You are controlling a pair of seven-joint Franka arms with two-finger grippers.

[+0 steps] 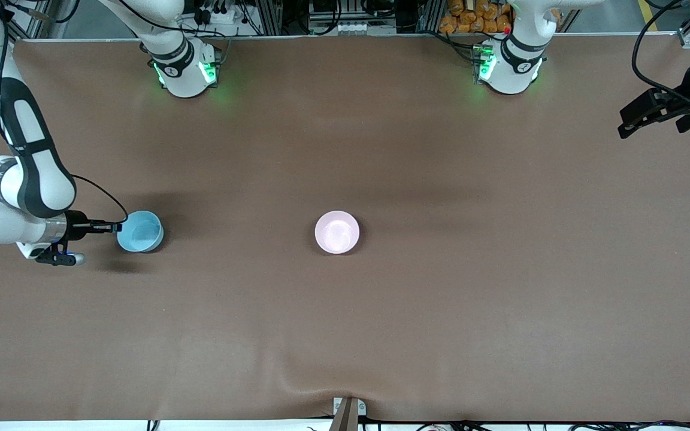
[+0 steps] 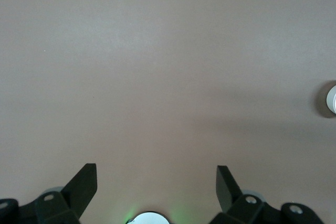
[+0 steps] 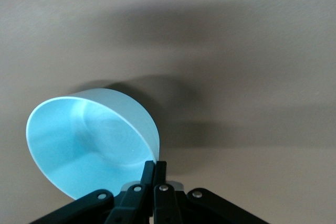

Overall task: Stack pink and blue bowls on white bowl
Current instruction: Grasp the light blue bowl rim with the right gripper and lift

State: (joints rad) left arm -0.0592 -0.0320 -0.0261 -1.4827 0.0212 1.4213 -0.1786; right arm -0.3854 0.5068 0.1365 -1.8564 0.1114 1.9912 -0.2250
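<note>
The light blue bowl [image 1: 140, 231] is at the right arm's end of the table. My right gripper [image 1: 118, 227] is shut on its rim, one finger inside and one outside. In the right wrist view the blue bowl [image 3: 89, 145] hangs tilted from the right gripper [image 3: 155, 169], with its shadow on the cloth. The pale pink bowl [image 1: 337, 232] stands upright at the table's middle. No separate white bowl shows. My left gripper [image 1: 623, 129] waits open and empty over the left arm's end of the table, and its wrist view [image 2: 157, 182] shows bare cloth between its fingers.
A brown cloth [image 1: 441, 299] covers the whole table, with a small wrinkle at its edge nearest the front camera. A pale round rim [image 2: 332, 99] shows at the edge of the left wrist view; I cannot tell which bowl it is.
</note>
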